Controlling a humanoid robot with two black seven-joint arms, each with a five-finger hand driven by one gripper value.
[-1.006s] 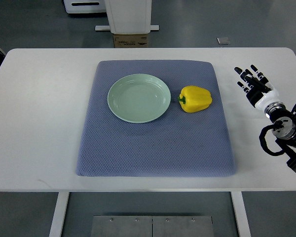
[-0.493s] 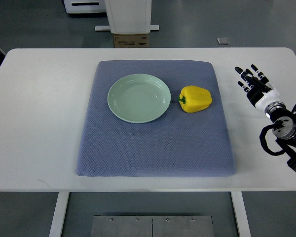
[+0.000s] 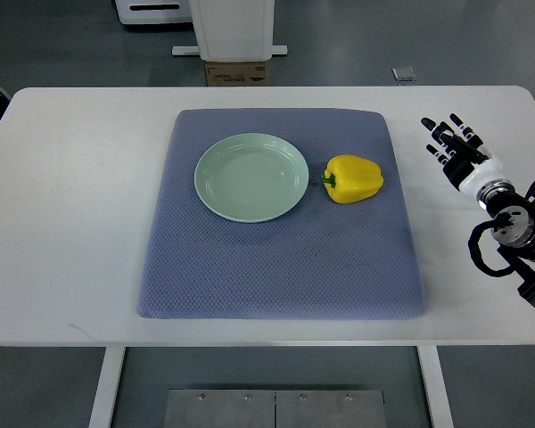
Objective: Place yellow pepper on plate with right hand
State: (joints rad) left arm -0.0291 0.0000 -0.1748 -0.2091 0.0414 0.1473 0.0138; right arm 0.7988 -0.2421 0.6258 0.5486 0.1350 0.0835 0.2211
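One steep overhead view covers the table.

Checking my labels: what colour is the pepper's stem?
Green; the stem faces the plate, seen in the top view.

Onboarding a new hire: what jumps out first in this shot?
The yellow pepper stands out, lying on the blue-grey mat just right of the empty pale green plate, stem toward the plate. The right hand is over the white table beyond the mat's right edge, fingers spread, holding nothing.
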